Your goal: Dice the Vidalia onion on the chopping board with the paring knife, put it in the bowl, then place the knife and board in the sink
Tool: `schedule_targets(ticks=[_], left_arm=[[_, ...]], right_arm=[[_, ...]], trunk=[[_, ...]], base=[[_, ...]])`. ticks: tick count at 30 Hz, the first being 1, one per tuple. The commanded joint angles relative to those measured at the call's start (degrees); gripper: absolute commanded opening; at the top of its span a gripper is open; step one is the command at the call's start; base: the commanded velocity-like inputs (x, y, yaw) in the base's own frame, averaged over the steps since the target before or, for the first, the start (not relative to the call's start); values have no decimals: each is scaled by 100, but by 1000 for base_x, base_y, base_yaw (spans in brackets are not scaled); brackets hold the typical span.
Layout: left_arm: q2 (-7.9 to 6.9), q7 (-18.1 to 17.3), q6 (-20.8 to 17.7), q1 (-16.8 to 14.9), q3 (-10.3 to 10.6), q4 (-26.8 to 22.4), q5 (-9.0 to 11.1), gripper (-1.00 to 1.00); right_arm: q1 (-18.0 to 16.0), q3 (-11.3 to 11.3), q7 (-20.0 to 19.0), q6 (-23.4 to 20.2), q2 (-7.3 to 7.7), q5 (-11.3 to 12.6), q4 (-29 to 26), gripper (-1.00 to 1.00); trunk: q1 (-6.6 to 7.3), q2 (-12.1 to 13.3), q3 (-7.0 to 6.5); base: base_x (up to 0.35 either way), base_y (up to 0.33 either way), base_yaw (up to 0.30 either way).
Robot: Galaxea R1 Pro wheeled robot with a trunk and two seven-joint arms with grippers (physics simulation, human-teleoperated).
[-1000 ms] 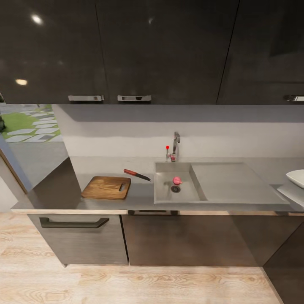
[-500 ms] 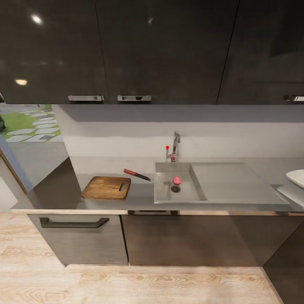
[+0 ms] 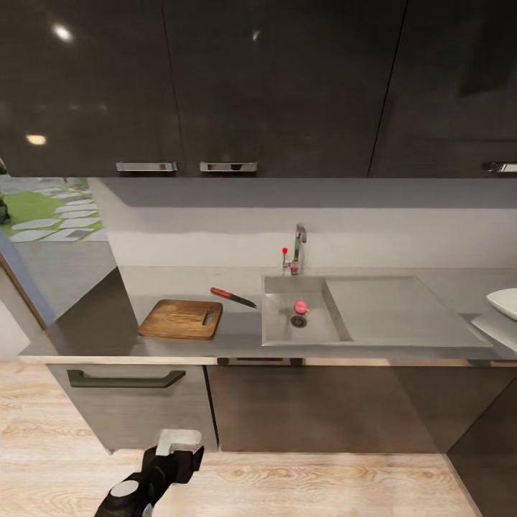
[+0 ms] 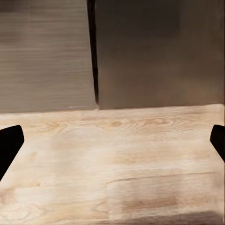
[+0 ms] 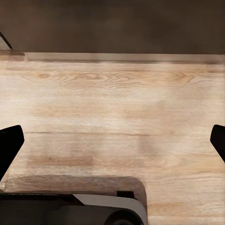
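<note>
The head camera looks forward and down from a distance over the kitchen surface (image 3: 244, 337), while both wrist cameras face downward close to the wooden floor (image 4: 112, 159), which all views share.

The countertop (image 3: 237, 337) is smooth, glossy grey. Set into it, the sink (image 3: 373, 316) looks like matt brushed steel, with a shiny chrome tap (image 3: 298, 244) behind. Left of the sink lies a wood-grain board (image 3: 179, 319). Upper cabinets (image 3: 258, 79) are dark and glossy; the floor (image 3: 323, 485) is pale wood plank.
</note>
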State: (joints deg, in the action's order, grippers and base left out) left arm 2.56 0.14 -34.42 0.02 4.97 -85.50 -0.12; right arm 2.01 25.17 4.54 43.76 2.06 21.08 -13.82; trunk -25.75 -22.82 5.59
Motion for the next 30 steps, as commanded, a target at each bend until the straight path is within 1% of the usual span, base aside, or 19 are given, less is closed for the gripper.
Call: schedule_targets(ticks=[1,2,3,5,7,9,11,12,13,14,15,17,18,19,20,22,24,28,30], left_arm=[[44,2,-124,-5,51,-80,-13,100],[88,2,-197,-8,89,-131,-15,100],[232,18,-338,-25,181,-231,-22,100],[316,32,-392,-38,235,-270,-26,100],[423,70,-445,-68,334,-306,-41,100],[494,158,-507,-151,493,-327,-54,100],[554,381,-652,-365,745,-342,-62,100],[562,444,-707,-438,798,-344,-63,100],[576,562,-849,-606,886,-347,-64,100],[582,610,-935,-696,919,-349,-65,100],[598,680,-1132,-887,969,-350,-63,100],[614,724,-1341,-1094,1004,-354,-61,100],[623,753,-1540,-1317,1030,-357,-57,100],[627,763,-1631,-1432,1039,-356,-54,100],[632,777,-1788,-1658,1052,-357,-41,100],[638,787,-1912,-1878,1061,-357,-30,100],[649,797,-2125,-2337,1070,-358,5,100],[656,802,-2283,-2775,1077,-353,69,100],[652,802,-2304,-2834,1085,-350,83,100]], right_arm=[[2,49,47,2,5,17,-15,100],[2,49,47,2,5,16,-15,100],[2,49,47,1,5,15,-15,100],[2,49,47,1,5,15,-15,100],[2,49,47,1,5,12,-15,100],[2,49,47,1,5,11,-15,100],[2,49,47,1,10,12,-15,100],[2,49,47,1,11,11,-15,100],[2,49,47,1,12,14,-15,100],[2,49,47,1,11,17,-15,100],[2,49,47,1,10,25,-15,100],[2,49,47,1,8,32,-15,100],[2,49,47,1,11,37,-17,100],[2,49,47,1,11,38,-17,100],[2,49,47,1,12,41,-18,100],[2,49,47,1,11,42,-20,100],[2,49,47,1,12,44,-22,100],[2,49,47,4,14,45,-24,100],[2,49,47,4,14,45,-24,100]], trunk=[[-4,-10,10],[-4,-10,10],[-4,-10,10],[-4,-10,10],[-4,-10,10],[-4,-10,10],[-4,-10,10],[-4,-10,10],[-4,-10,10],[-4,-10,10],[-4,-10,10],[-4,-10,10],[-4,-10,10],[-4,-10,10],[-4,-10,10],[-4,-10,10],[-4,-10,10],[-4,-10,10],[-4,-10,10]], base=[[0,0,0],[0,0,0],[0,0,0],[0,0,0],[0,0,0],[0,0,0],[0,0,0],[0,0,0],[0,0,0],[0,0,0],[0,0,0],[0,0,0],[0,0,0],[0,0,0],[0,0,0],[0,0,0],[0,0,0],[0,0,0],[0,0,0]])
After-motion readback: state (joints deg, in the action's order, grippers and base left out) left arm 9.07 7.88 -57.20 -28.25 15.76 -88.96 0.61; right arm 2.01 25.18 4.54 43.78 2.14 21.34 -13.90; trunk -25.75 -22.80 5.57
